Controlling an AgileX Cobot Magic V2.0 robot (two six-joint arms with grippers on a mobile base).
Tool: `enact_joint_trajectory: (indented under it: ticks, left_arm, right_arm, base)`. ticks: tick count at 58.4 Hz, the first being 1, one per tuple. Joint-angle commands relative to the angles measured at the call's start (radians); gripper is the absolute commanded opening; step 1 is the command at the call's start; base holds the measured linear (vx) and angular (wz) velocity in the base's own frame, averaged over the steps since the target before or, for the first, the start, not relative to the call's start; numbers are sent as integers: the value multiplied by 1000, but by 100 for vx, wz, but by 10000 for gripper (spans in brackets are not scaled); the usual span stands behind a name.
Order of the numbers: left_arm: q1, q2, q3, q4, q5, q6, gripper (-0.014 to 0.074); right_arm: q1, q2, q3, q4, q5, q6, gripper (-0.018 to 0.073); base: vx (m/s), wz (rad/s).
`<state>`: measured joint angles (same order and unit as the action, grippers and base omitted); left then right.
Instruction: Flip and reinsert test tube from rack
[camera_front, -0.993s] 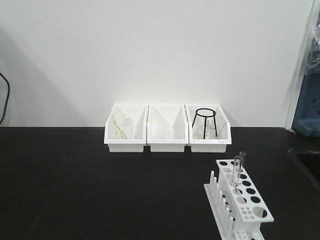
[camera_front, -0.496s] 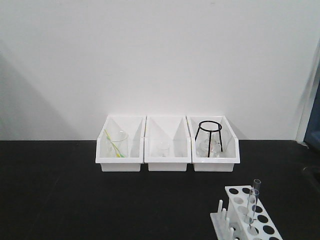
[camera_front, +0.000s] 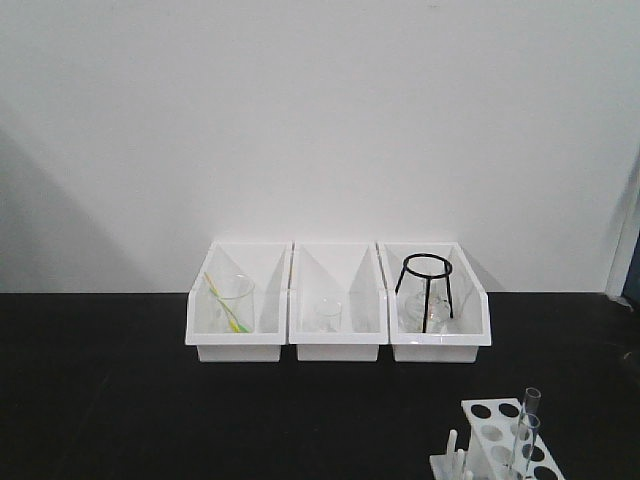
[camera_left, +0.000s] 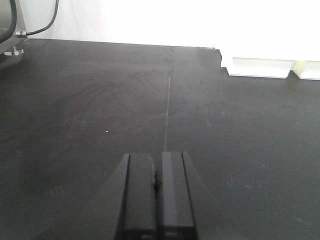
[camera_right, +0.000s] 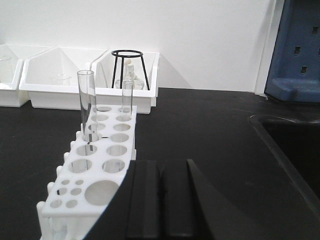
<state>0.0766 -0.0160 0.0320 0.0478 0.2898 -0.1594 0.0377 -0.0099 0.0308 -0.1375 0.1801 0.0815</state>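
Observation:
The white rack (camera_right: 105, 145) stands on the black table just left of my right gripper (camera_right: 161, 167), which is shut with nothing in it. Two clear test tubes stand upright in the rack. The nearer test tube (camera_right: 86, 105) is in the left row, the farther tube (camera_right: 127, 100) in the right row. In the front view the rack (camera_front: 487, 428) and both tubes (camera_front: 528, 425) sit at the bottom right corner, partly cut off. My left gripper (camera_left: 157, 159) is shut and empty over bare black table, far from the rack.
Three white bins line the back wall: the left bin (camera_front: 235, 345) with a beaker, the middle bin (camera_front: 335, 345) with a small beaker, the right bin (camera_front: 440, 345) with a black tripod stand (camera_front: 428, 290). A recessed sink (camera_right: 295, 145) lies right of the rack. A cable (camera_left: 42, 27) runs at far left.
The front view has shifted: bins and rack sit lower and nearer the frame's bottom edge than before, and the rack is now mostly cut off. The tubes stay in the rack.

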Motion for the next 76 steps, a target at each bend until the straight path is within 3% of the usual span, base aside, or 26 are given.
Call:
enact_joint_trajectory:
  ticks: [1, 14, 15, 19, 24, 39, 56, 65, 76]
  left_arm:
    - [-7, -10, 0, -4, -87, 0, -6]
    - [-7, -10, 0, -4, -87, 0, -6]
    - [-7, -10, 0, -4, -87, 0, -6]
    - [-7, -10, 0, -4, -87, 0, -6]
    - [-7, -10, 0, -4, -87, 0, -6]
    - [-7, -10, 0, -4, -87, 0, -6]
    - [-7, -10, 0, -4, -87, 0, -6]
    - [-7, -10, 0, -4, -87, 0, -6]
    - [-7, -10, 0, -4, -87, 0, -6]
  right_arm:
    - [-5, -11, 0, -6, -78, -7, -8]
    - [-5, -11, 0, -6, -152, -6, -8]
    - [-5, -11, 0, -5, -268, 16, -8]
    - [-7, -10, 0, -5, -440, 21, -8]
    - [-8, -3, -8, -3, -562, 25, -8]
    - [-7, 185, -212, -9, -308, 98, -8]
    - [-5, 445, -269, -5, -302, 104, 22]
    - [-5, 541, -269, -5, -304, 104, 113]
    - [-5, 634, -269, -5, -343, 105, 328]
  base:
    - [5, 1]
    - [2, -1]
    - [0, 0]
    - [0, 0]
    - [0, 0]
    - [0, 0]
    - [0, 0]
    - [0, 0]
    - [0, 0]
